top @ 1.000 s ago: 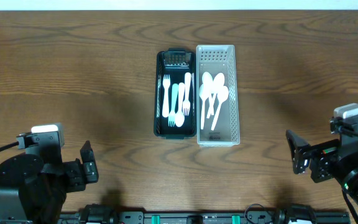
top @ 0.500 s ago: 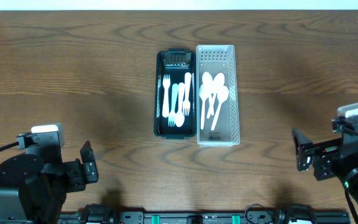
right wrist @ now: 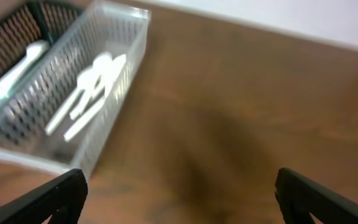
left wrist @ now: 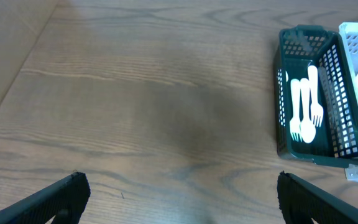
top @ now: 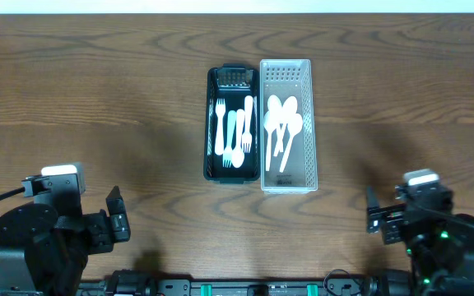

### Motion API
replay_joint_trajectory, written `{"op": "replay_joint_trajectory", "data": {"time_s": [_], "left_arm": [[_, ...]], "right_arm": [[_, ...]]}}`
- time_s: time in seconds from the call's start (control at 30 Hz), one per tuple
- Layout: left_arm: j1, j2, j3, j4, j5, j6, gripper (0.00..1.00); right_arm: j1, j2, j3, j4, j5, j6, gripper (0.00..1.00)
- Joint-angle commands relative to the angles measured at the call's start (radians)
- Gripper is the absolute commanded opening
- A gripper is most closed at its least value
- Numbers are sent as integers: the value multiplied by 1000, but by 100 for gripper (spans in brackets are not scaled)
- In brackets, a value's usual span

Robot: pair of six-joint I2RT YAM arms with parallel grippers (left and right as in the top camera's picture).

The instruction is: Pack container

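Dark basket (top: 208, 131) of forks (top: 235, 136) sits mid-table, with the white basket (top: 311, 123) of spoons (top: 282, 123) touching at its 3 o'clock. Left gripper (left wrist: 179, 186) and right gripper (right wrist: 178, 186) are spread wide, empty, at 7 and 5 o'clock. Cutlery judged light, thin, slippery plastic; pinch mid-handle.

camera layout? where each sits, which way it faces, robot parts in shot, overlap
Overhead: above the table, looking straight down on dark basket and white basket; left gripper, right gripper at bottom edge.
Left wrist: on left arm, facing forward toward the baskets; own fingers at bottom corners, apart.
Right wrist: on right arm, facing the white basket, blurred; fingers likewise.
Shared: both baskets show in all three.
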Motion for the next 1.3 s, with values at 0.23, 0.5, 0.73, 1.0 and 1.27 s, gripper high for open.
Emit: {"op": "replay_joint_trajectory", "data": {"time_s": [0.23, 0.5, 0.73, 1.0, 1.27], "left_arm": [[5, -2, 9, 0, -15, 6, 98], [5, -2, 9, 0, -15, 6, 98], [5, -2, 9, 0, -15, 6, 98], [5, -2, 9, 0, -15, 6, 98], [5, -2, 9, 0, -15, 6, 98]], "right_arm": [[8, -161, -321, 106, -5, -12, 99], [8, -237, -456, 191, -5, -12, 99], [8, -247, -475, 202, -5, -13, 99], [8, -247, -475, 198, -5, -13, 99], [8, -247, -475, 198, -5, -13, 99]]}}
